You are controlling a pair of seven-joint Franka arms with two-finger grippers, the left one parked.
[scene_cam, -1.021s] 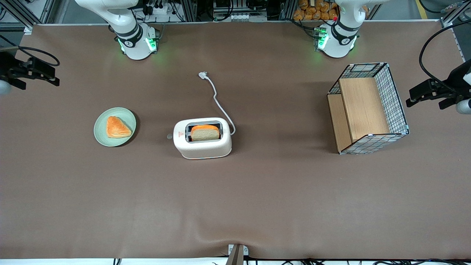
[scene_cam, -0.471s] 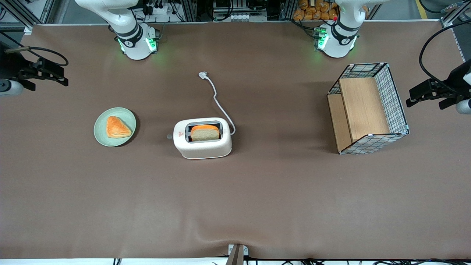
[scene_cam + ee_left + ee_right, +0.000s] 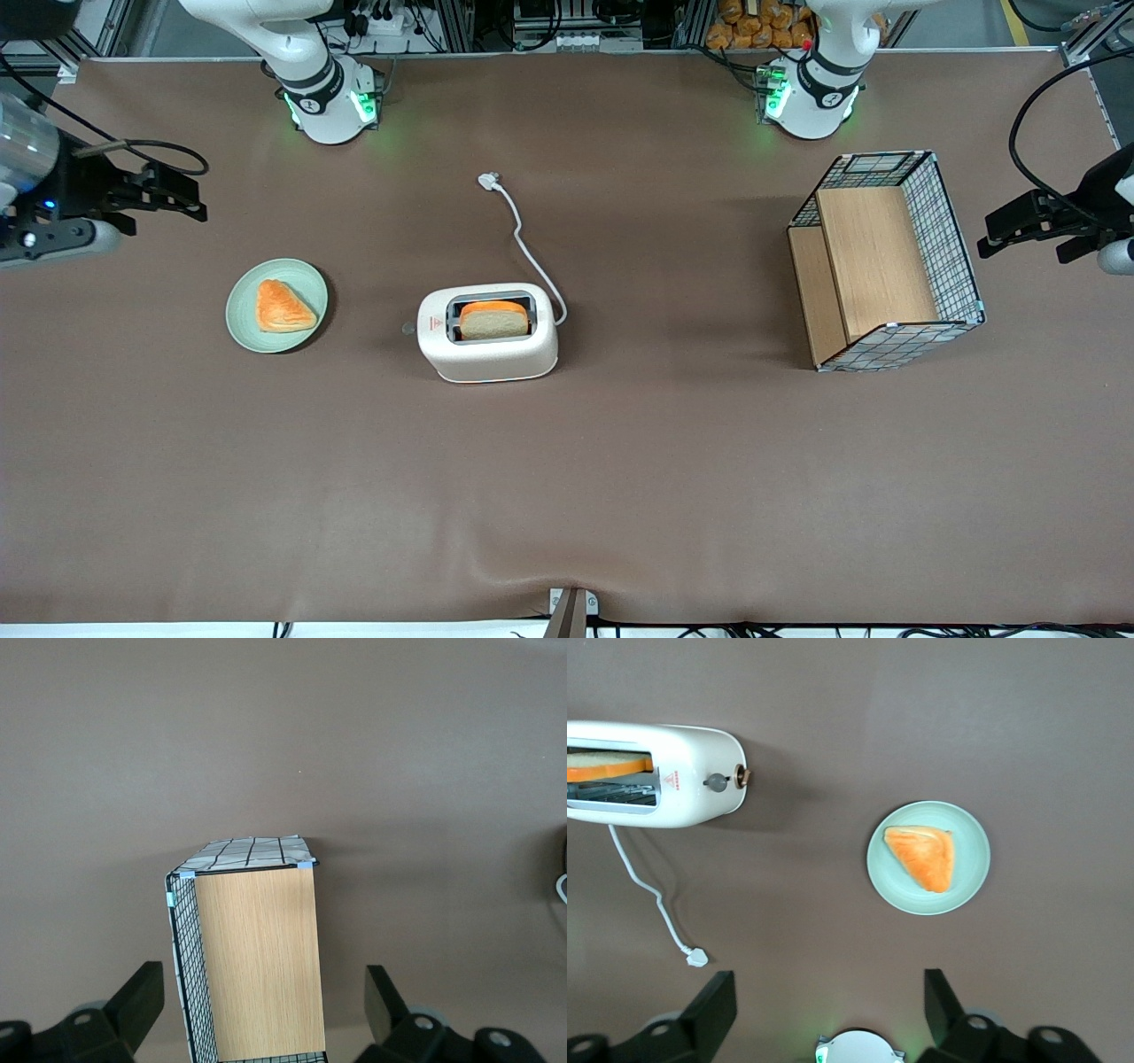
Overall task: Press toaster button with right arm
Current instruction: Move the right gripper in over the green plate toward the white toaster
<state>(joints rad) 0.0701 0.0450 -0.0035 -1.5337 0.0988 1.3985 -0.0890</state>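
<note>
Toaster button (image 3: 716, 782) untouched; open tool (image 3: 182, 197) hovers well apart.

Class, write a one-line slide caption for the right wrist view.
Open gripper above the table, toaster and plated pastry below.

The table (image 3: 620, 478) is covered in plain brown. The toaster (image 3: 488, 333) is creamy white, with a shiny metal edge round its slot and a small red triangle sticker. Its cord (image 3: 530, 252) is white. The toaster button (image 3: 716, 782) is grey. The bread (image 3: 493, 321) in the slot is pale with an orange crust. The plate (image 3: 276, 306) is light green, and the pastry (image 3: 283, 306) on it is orange. The basket (image 3: 886, 260) has a black and white grid pattern and light wood boards. The gripper (image 3: 164, 192) is black, up above the table near the plate.
</note>
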